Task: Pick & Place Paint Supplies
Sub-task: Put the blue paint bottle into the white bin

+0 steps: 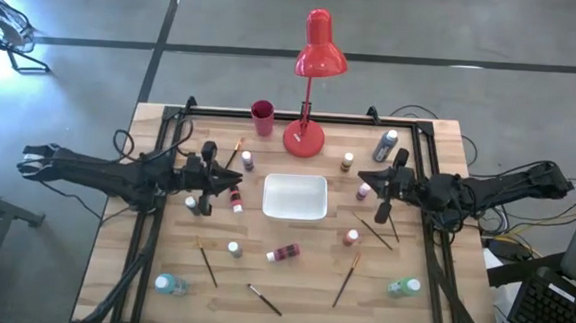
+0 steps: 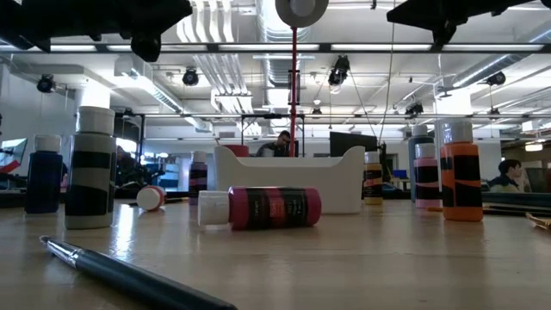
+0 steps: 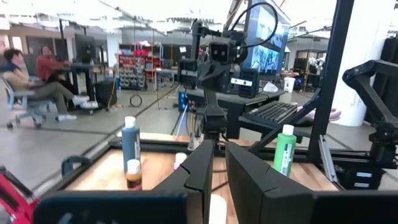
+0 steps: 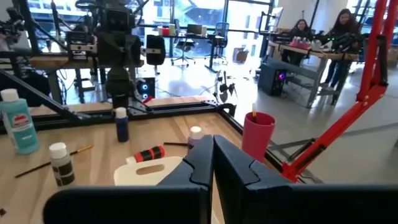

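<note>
Small paint bottles stand and lie scattered over the wooden table, among them a red one on its side (image 1: 283, 252) (image 2: 275, 207) and a teal one (image 1: 404, 286). Thin brushes (image 1: 345, 279) lie flat between them. My left gripper (image 1: 235, 181) (image 3: 219, 171) hovers above the table left of the white tray (image 1: 294, 214). Its fingers are a narrow gap apart, with nothing between them. My right gripper (image 1: 367, 178) (image 4: 213, 155) hovers right of the tray, shut and empty.
A red desk lamp (image 1: 305, 138) and a red cup (image 1: 262, 118) stand behind the tray at the far side. A black frame (image 1: 166, 124) runs along the table's edges. A dark brush (image 2: 129, 275) lies near the front edge. People sit in the room beyond.
</note>
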Available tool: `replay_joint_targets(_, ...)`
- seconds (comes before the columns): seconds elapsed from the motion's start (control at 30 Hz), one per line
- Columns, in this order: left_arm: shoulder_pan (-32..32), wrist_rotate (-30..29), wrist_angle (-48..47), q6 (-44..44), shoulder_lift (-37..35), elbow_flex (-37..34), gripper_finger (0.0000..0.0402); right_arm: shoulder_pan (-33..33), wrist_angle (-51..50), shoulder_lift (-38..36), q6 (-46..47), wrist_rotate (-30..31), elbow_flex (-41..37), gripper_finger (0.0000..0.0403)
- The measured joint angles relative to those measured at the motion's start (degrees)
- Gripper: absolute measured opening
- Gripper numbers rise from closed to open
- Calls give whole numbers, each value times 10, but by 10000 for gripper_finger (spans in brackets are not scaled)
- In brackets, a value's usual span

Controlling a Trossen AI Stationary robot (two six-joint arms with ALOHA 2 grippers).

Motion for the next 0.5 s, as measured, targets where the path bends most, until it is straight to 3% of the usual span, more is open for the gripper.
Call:
replay_joint_targets(0.13, 0, 0, 5, 16, 1, 2, 49, -20, 0, 1, -11, -15, 0, 8)
replay_joint_targets(0.33, 0, 0, 7, 27, 1, 2, 51, -91, 0, 5, 0, -129, 8, 8)
replay_joint_targets(0.5, 0, 0, 8, 28, 1, 2, 51, -156, 0, 18, 2, -165, 19, 8)
